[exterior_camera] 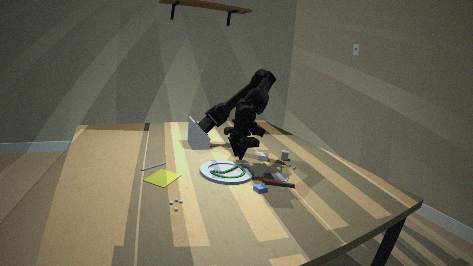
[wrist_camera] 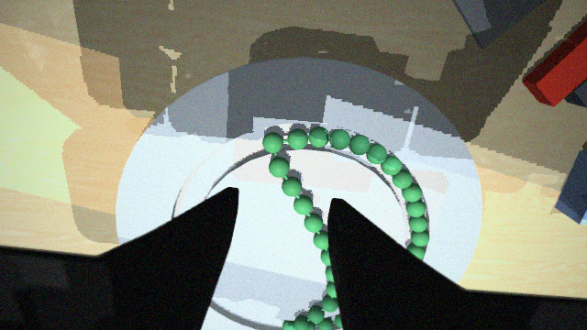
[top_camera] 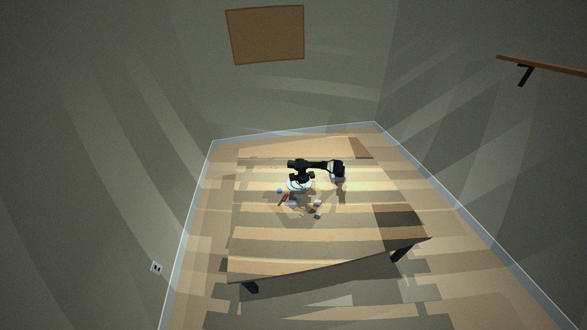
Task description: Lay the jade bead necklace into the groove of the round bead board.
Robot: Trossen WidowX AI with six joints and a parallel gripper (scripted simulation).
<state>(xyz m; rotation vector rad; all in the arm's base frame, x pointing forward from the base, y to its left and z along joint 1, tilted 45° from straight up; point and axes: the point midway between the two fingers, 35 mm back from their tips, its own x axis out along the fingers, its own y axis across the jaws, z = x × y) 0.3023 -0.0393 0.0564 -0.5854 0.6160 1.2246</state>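
Note:
The jade bead necklace [exterior_camera: 244,172] [wrist_camera: 340,138] lies on the round bead board [top_camera: 307,189] [exterior_camera: 204,172] [wrist_camera: 147,183]. In the wrist view one run of beads curves along the groove at the top and right. From a sharp bend at the top, the other run cuts across the raised centre, and beads bunch at the bottom edge. The groove's left side shows no beads. My gripper [exterior_camera: 238,157] [wrist_camera: 284,203] is partly open and empty, above the board; in the wrist view the crossing run passes between and partly behind its fingers. The right finger hides some beads.
A blue block [exterior_camera: 260,188] [top_camera: 279,190], a red bar [wrist_camera: 559,69], a black bar [exterior_camera: 281,184] and a grey plate [exterior_camera: 278,176] lie near the board. Two pale blocks [exterior_camera: 263,156] [exterior_camera: 284,155] stand behind. A yellow sheet [exterior_camera: 162,178] and a thin stick [exterior_camera: 153,166] lie left, several small balls in front.

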